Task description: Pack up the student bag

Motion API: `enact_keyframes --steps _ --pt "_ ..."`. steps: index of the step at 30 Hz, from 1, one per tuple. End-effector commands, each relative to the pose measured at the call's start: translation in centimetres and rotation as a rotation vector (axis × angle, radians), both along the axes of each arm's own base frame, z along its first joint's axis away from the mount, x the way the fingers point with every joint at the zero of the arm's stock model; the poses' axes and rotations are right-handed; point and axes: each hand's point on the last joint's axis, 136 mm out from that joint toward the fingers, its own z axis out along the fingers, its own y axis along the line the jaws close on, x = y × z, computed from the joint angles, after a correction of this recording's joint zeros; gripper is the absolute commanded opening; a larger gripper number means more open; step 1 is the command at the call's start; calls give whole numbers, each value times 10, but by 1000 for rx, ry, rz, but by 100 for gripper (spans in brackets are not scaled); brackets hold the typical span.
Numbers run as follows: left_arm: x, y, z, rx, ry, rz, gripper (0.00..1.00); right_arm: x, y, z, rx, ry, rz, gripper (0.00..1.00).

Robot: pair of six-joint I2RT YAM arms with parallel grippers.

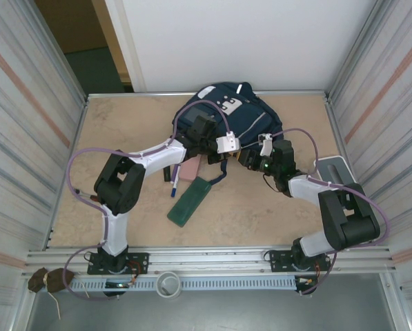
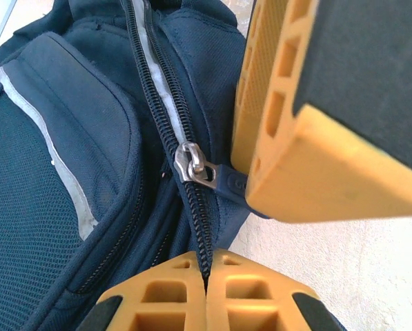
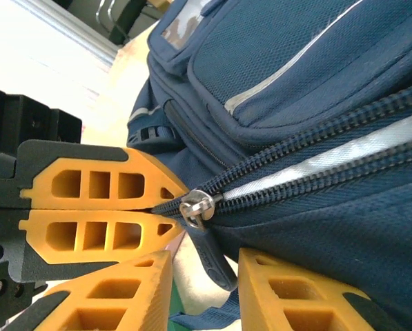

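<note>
At the back of the desk (image 1: 123, 131), in the upper middle of the overhead frame, the student bag (image 1: 223, 110) lies flat against the white rear wall (image 1: 247, 41). The desk is a pale beige, marbled surface, bare across most of its left side. Ribbed metal panels (image 1: 26, 103) close it in on the left and right, and at the upper left we see an open doorway (image 1: 88, 41) with a dark green floor beyond. A slotted aluminium rail (image 1: 212, 258) runs along the bottom edge, carrying both arm bases.

Just below the bag we find a pink block (image 1: 190, 169), a blue pen (image 1: 173, 187) beside it and a flat green pouch (image 1: 190, 200) lying at a slant. A pale flat object (image 1: 337, 169) rests at the right edge of the desk.

Both arms reach in to the bag's lower edge. The left claw (image 2: 207, 272) is clenched, its yellow fingertips pressed together on the bag's zip seam, just by the silver slider (image 2: 192, 165). The right claw (image 3: 206, 256) is released, its two fingers standing apart with the dark blue pull tab (image 3: 216, 265) hanging between them. The zip teeth on the far side of the slider are parted, with a light reflective stripe (image 3: 316, 162) between them.
</note>
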Motion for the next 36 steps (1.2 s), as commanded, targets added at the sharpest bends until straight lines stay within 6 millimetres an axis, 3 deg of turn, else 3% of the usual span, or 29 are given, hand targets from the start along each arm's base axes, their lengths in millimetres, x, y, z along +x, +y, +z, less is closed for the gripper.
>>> enact_keyframes --steps 1,13,17,22,25,36 --pt "-11 -14 68 -138 -52 -69 0 1 3 -2 -13 -15 0 31" --pt "-14 -14 70 -144 -44 -76 0 13 2 -1 -46 -50 -37 30" --pt "-14 -13 69 -142 -44 -72 0 16 4 2 -40 -56 -35 25" --pt "-12 -11 70 -143 -46 -68 0 16 -1 0 -50 -50 -57 8" --pt "-10 -8 72 -144 -52 -65 0 13 -12 -6 -81 -32 -91 0" --pt "5 22 59 -61 -130 -17 0 -6 -95 -35 -388 167 -319 0"
